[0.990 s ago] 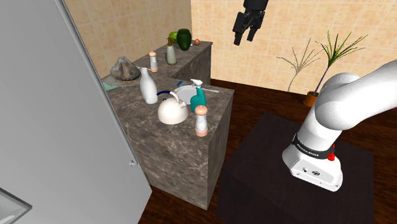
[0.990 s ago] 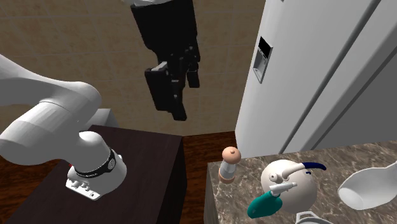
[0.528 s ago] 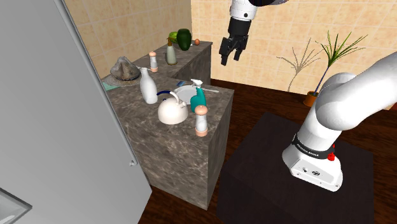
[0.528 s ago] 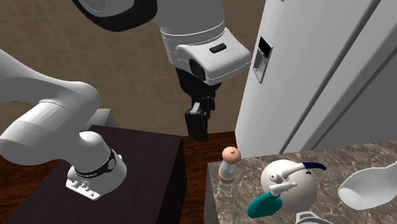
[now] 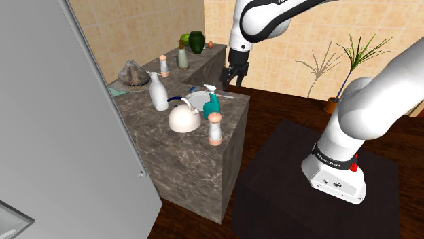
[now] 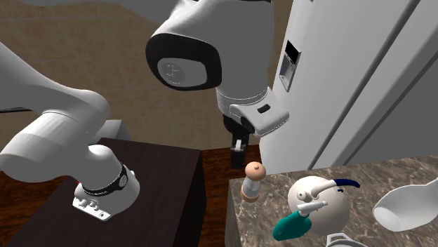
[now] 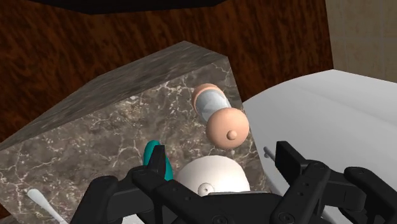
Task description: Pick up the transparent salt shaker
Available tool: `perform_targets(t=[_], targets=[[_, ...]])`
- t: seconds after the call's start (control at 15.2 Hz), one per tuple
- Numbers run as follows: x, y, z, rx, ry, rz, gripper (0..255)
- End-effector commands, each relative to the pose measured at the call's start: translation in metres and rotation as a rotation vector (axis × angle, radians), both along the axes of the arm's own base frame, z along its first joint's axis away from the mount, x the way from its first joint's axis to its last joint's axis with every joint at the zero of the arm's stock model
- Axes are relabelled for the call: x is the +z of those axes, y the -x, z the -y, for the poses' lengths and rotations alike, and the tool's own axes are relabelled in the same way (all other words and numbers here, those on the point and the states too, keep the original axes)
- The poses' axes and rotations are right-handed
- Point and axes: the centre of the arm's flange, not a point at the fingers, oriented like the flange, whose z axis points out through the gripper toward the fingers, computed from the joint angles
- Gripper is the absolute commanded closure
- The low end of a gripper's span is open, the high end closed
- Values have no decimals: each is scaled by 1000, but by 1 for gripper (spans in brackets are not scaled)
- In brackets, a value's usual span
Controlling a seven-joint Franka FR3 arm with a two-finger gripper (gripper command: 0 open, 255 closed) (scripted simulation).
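My black claw [image 5: 233, 76] hangs in the air near the far end of a dark marbled counter [image 5: 178, 161], its two fingers spread apart and empty. The salt shaker [image 5: 215, 129], clear-bodied with a peach cap and base, stands upright by the counter's near edge. In the shoulder view it is at about seven o'clock from my claw, well apart from it. A white kettle [image 5: 183, 119] sits just beside the shaker at ten o'clock, and a teal spray bottle [image 5: 212, 105] at twelve.
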Motion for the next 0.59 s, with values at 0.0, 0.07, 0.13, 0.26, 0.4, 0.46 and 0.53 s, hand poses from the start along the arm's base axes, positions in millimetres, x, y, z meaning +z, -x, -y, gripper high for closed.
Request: perform_targets(t=[0.0, 0.07, 0.13, 0.26, 0.4, 0.46, 0.53], targets=[[-24, -12, -8, 3, -10, -8, 0], [-36, -16, -12, 5, -14, -13, 0], [-47, -21, -16, 7, -19, -18, 0], [-71, -31, -25, 11, -29, -28, 0], [-94, -40, -33, 16, -38, -38, 0], [-106, -45, -38, 18, -43, -42, 0], [-117, -49, -42, 20, -47, -47, 0]])
